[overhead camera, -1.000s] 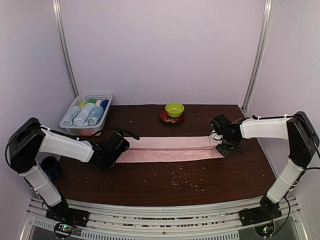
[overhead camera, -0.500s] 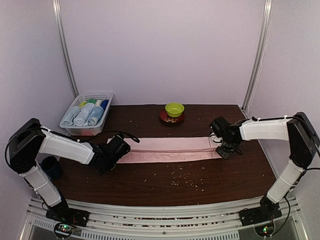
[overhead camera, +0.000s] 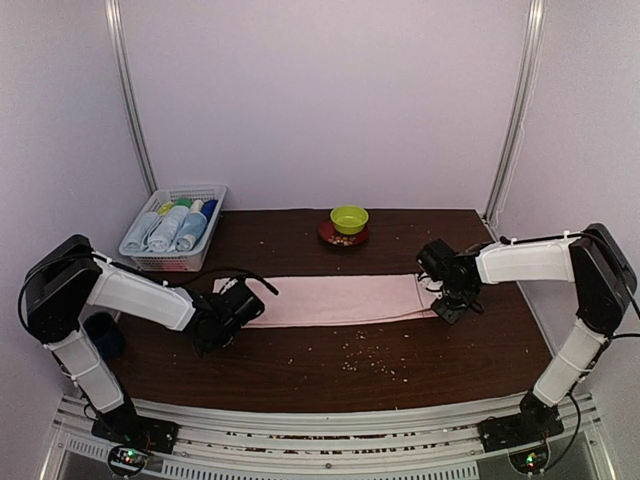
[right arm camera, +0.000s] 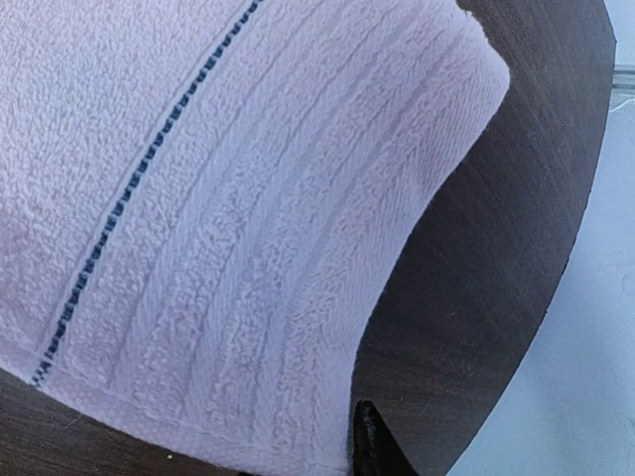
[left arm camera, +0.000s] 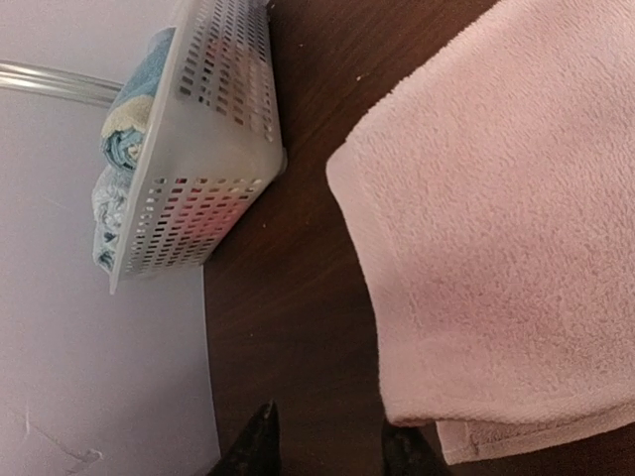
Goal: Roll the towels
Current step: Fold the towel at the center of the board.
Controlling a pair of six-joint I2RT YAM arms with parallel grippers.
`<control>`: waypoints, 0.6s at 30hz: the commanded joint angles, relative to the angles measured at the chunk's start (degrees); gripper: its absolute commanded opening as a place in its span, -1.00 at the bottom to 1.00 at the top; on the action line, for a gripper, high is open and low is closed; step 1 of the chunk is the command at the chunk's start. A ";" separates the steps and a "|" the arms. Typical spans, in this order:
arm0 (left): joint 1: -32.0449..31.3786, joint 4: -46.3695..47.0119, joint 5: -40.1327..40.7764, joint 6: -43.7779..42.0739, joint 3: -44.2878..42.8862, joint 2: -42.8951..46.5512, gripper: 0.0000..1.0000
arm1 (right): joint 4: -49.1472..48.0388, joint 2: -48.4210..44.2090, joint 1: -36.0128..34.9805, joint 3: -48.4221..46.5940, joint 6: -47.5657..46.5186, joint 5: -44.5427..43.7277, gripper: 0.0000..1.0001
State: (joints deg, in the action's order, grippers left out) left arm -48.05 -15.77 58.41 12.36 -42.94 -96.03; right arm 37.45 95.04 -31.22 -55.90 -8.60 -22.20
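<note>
Left fingers [left arm camera: 260, 446] stand a little apart over bare tabletop [left arm camera: 298, 327], gripping nothing, with the pink towel [left arm camera: 496, 218] corner just beside one tip. Your towel lies flat in a long strip across the tabletop. At its right end only one of the right fingers [right arm camera: 365, 441] shows, at the hem, so you cannot tell their grip.

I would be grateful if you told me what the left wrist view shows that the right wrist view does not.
Only the left wrist view shows the white mesh basket holding rolled towels, and the plain folded end of the pink towel. Only the right wrist view shows its other end, with ribbed bands and a dark stitched line. Both show the pink towel lying on the dark table.
</note>
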 commanded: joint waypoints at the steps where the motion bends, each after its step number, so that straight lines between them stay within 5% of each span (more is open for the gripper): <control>1: -0.20 -1.00 1.58 1.74 -1.18 0.85 -0.17 | 1.42 0.70 -0.33 0.66 1.27 -1.53 -0.54; 9: -0.38 -3.81 5.58 5.09 -1.56 1.15 0.69 | 3.50 0.40 -0.33 0.35 3.81 -4.57 -0.15; 13: -0.38 -7.14 8.73 9.11 -2.20 0.83 0.94 | 3.93 -1.68 -0.21 0.85 4.16 -7.19 0.02; 17: -0.44 -12.68 13.41 15.33 -3.16 1.14 0.96 | 4.00 -4.51 1.46 1.48 4.21 -9.34 0.33; 18: -0.38 -14.52 14.97 17.56 -3.53 1.42 0.95 | 3.78 -5.34 2.19 1.56 4.31 -9.95 0.86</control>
State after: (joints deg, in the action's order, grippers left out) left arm -48.12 -23.59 66.28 21.34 -44.45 -96.01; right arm 40.60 93.82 -30.89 -55.24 -5.34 -27.49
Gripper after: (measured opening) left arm 0.977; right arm 0.650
